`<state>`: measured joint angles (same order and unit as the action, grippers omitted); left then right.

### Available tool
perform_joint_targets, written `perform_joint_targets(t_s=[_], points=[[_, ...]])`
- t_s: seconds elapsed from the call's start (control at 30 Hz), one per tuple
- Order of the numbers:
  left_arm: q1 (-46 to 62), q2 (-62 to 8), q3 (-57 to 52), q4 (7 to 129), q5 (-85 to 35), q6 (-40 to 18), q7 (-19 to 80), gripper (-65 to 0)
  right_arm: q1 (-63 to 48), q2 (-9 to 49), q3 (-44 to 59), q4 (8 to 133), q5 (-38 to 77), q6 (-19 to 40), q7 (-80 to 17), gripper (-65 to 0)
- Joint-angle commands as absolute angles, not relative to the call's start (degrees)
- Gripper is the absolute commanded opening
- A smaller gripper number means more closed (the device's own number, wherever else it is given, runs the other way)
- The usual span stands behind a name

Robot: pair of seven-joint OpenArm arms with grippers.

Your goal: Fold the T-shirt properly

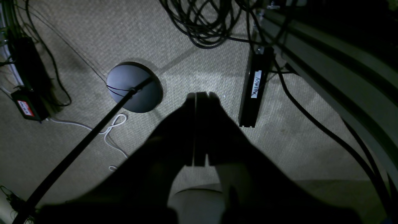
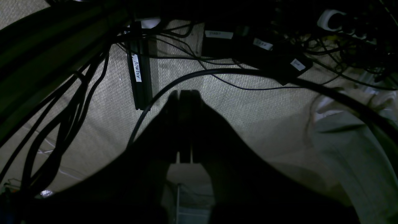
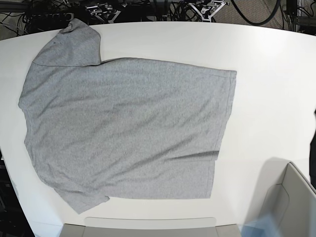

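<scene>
Base view shows the light heather-grey knit T-shirt (image 3: 123,131) spread flat, unfolded, on the white table (image 3: 266,74). Both wrist views show the left gripper (image 1: 202,95) and right gripper (image 2: 183,92) closed, empty, off the table. Folding hasn't started; next they must reach an edge.

You look down past the right gripper (image 2: 183,96), a dark silhouette with its two fingers pressed together and nothing between them; below it lies the beige carpet (image 2: 248,112); just to the left of the gripper tip you see a black bar (image 2: 140,81) with a white label, lying on the carpet; a thick black cable (image 2: 217,72) curves over the gripper tip and runs to the right; above the gripper, several small black boxes (image 2: 273,59) with white labels sit among thin wires; far left of the gripper, a bundle of dark cables (image 2: 65,121) hangs down.
</scene>
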<state>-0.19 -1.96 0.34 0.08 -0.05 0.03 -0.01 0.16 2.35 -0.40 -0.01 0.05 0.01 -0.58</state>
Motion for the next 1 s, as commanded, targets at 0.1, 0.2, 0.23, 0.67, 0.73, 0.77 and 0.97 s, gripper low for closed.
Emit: perform_joint_targets(t_s=[0.1, 0.2, 0.23, 0.67, 0.73, 0.77, 0.97], points=[[-0.2, -2.2, 0.5, 0.0, 0.0, 0.3, 0.0, -64.6, 0.3, 2.6, -0.3, 0.0, 0.0, 0.3, -0.5, -64.8], [-0.2, -2.2, 0.5, 0.0, 0.0, 0.2, 0.0, -64.6, 0.3, 2.6, -0.4, 0.0, 0.0, 0.3, -0.5, -64.8], [-0.1, -2.2, 0.5, 0.0, 0.0, 0.2, 0.0, -64.6, 0.3, 2.6, -0.4, 0.0, 0.0, 0.3, -0.5, -64.8], [0.0, -2.2, 0.6, 0.0, 0.0, 0.2, 0.4, -64.6, 0.0, 2.6, -0.5, 0.0, 0.0, 0.3, -0.5, -64.8], [0.0, -2.2, 0.6, 0.0, 0.0, 0.2, 0.7, -64.6, -0.1, 2.6, -0.5, 0.0, 0.0, 0.3, -0.5, -64.8], [0.1, -2.2, 0.6, 0.0, 0.0, 0.2, 0.7, -64.6, -0.1, 2.6, -0.5, 0.0, 0.0, 0.3, -0.5, -64.8], [1.5, -2.3, 0.6, 0.0, 0.0, 0.2, 0.7, -64.6, -1.9, 2.7, -0.5, 0.0, 0.0, 0.3, -0.3, -64.9]])
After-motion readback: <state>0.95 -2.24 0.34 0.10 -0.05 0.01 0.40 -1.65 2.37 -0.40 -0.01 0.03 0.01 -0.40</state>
